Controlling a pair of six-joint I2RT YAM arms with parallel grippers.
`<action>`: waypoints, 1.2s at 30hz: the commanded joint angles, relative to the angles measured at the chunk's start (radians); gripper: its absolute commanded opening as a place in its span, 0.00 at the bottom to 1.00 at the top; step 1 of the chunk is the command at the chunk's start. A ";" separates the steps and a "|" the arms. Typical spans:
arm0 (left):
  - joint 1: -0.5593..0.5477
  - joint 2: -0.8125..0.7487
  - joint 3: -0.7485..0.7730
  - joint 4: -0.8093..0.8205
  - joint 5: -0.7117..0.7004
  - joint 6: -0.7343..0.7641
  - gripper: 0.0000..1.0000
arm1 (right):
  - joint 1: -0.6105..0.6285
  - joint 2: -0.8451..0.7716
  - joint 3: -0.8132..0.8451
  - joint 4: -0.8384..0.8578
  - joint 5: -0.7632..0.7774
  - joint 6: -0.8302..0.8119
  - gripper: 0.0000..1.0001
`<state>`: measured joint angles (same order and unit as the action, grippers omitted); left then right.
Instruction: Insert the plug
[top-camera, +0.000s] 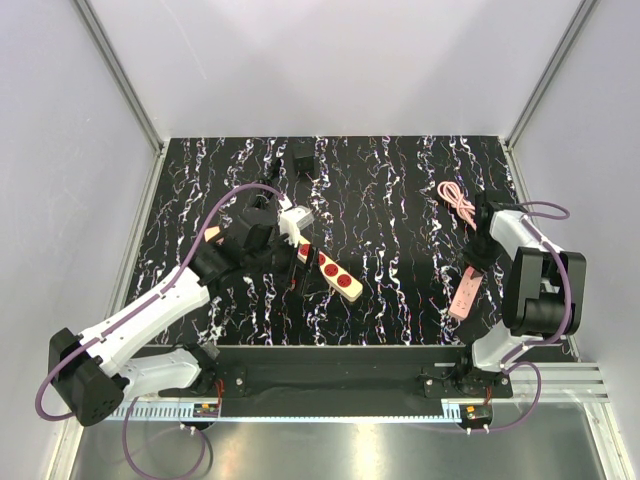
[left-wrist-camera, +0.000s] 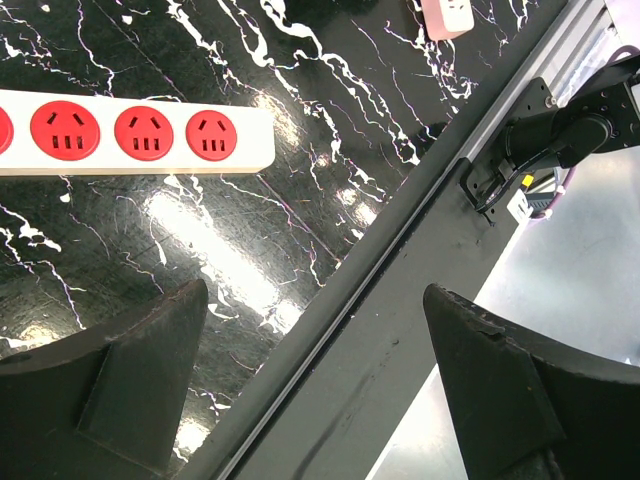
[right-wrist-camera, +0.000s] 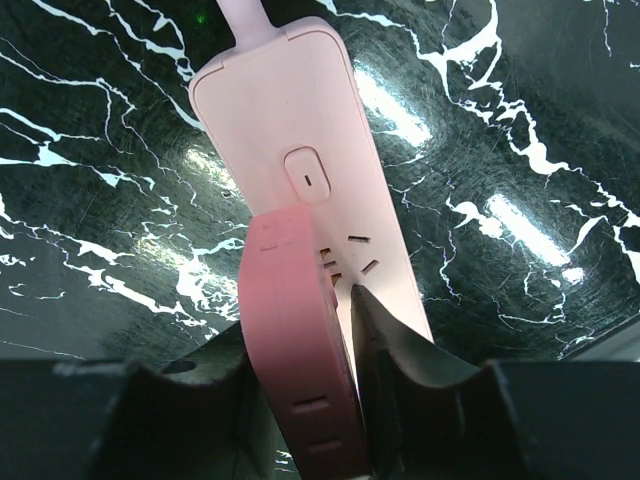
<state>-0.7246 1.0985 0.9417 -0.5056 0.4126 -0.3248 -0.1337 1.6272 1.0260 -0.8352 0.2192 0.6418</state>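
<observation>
Black plug (top-camera: 305, 155) lay at the far edge of the table (top-camera: 400, 180), with both arms well away from it.

Its thin cord trailed toward the near left. Nearer the middle sat the cream strip (top-camera: 331, 269) with red sockets; the left gripper (left-wrist-camera: 315, 292) hung just beside its end, fingers spread wide and empty. At the right, the right gripper (right-wrist-camera: 305, 340) had a pink piece (right-wrist-camera: 290, 270) between its fingers over the pink strip (right-wrist-camera: 300, 120). I cannot tell whether they pinched it. A coiled pink cable (top-camera: 458, 200) lay beyond.
</observation>
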 joint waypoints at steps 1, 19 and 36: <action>-0.004 -0.023 0.003 0.038 -0.015 0.010 0.95 | -0.006 0.060 -0.061 -0.128 0.000 0.032 0.37; -0.004 -0.051 0.006 0.026 -0.044 0.023 0.95 | -0.006 0.031 0.152 -0.214 0.066 -0.088 0.57; -0.004 -0.054 0.008 0.022 -0.047 0.026 0.95 | -0.006 0.099 0.261 -0.255 0.085 -0.129 0.53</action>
<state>-0.7246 1.0679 0.9417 -0.5072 0.3874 -0.3134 -0.1349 1.7073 1.2587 -1.0718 0.2882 0.5274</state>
